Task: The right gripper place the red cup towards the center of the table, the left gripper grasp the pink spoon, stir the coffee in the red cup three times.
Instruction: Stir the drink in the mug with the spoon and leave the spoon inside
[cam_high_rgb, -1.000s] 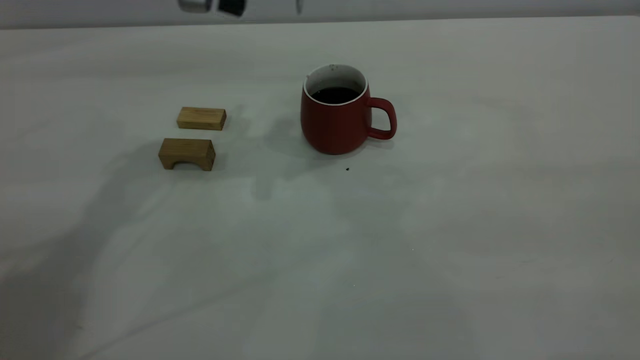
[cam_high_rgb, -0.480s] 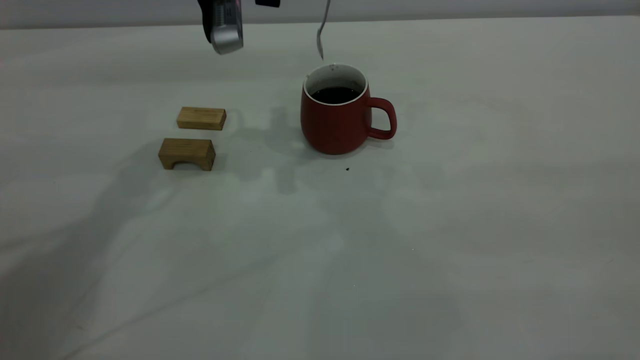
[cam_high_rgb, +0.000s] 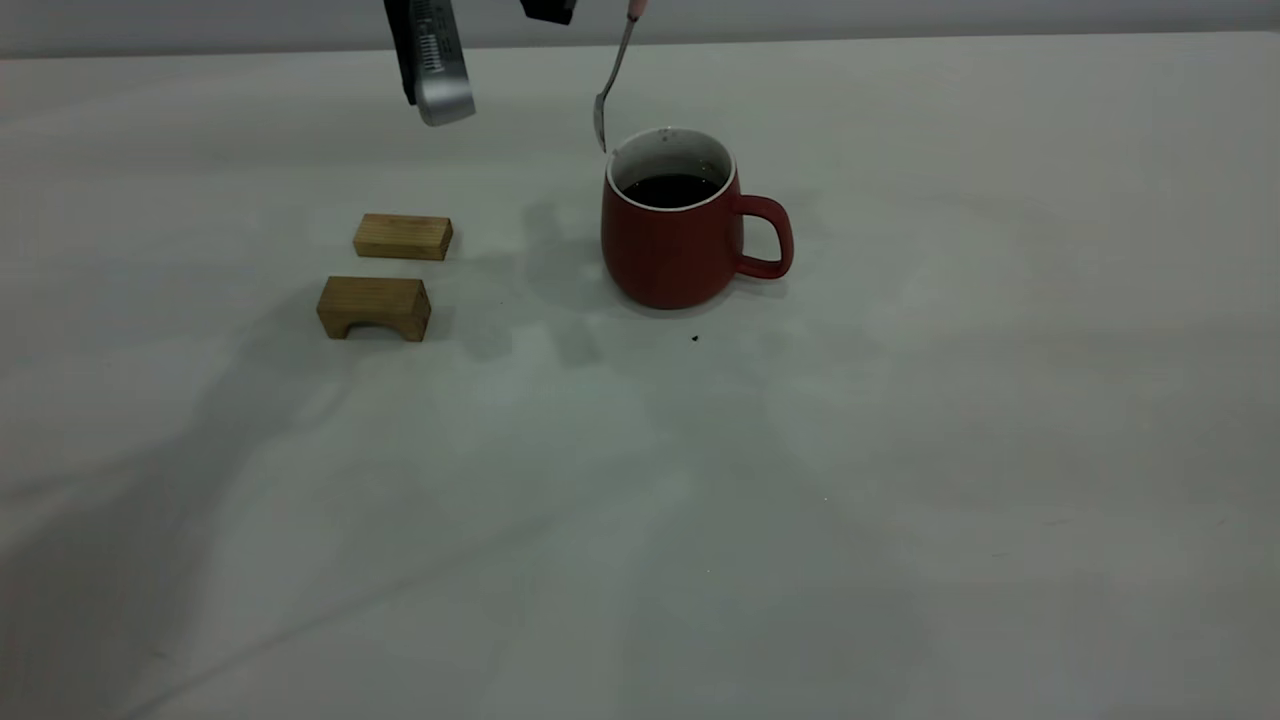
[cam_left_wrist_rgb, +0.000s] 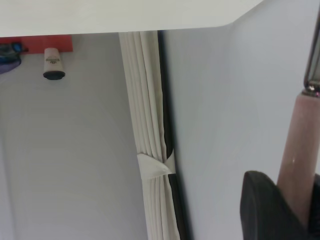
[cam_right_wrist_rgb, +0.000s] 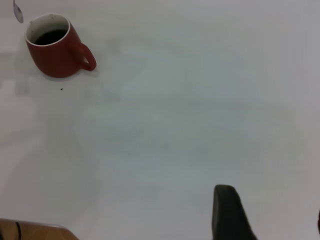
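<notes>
The red cup (cam_high_rgb: 680, 240) stands upright on the table (cam_high_rgb: 900, 450), handle to the right, with dark coffee (cam_high_rgb: 672, 189) inside; the right wrist view shows the cup (cam_right_wrist_rgb: 56, 52) far off. The pink spoon (cam_high_rgb: 612, 85) hangs bowl-down, its bowl just outside the cup's left rim and above the table, clear of the coffee. My left gripper (cam_left_wrist_rgb: 305, 200) is shut on the spoon's pink handle (cam_left_wrist_rgb: 299, 150); its silver wrist camera (cam_high_rgb: 438, 75) shows at the top of the exterior view. My right gripper (cam_right_wrist_rgb: 272, 220) hovers open and empty, well away from the cup.
Two tan wooden blocks lie left of the cup, a flat one (cam_high_rgb: 403, 237) and an arched one (cam_high_rgb: 374, 307). A tiny black speck (cam_high_rgb: 694, 338) sits in front of the cup. A brown edge (cam_right_wrist_rgb: 30, 231) borders the table near the right arm.
The left gripper has come down into the exterior view with the spoon. The spoon's bowl has dropped and shifted left, from above the cup to beside its left rim.
</notes>
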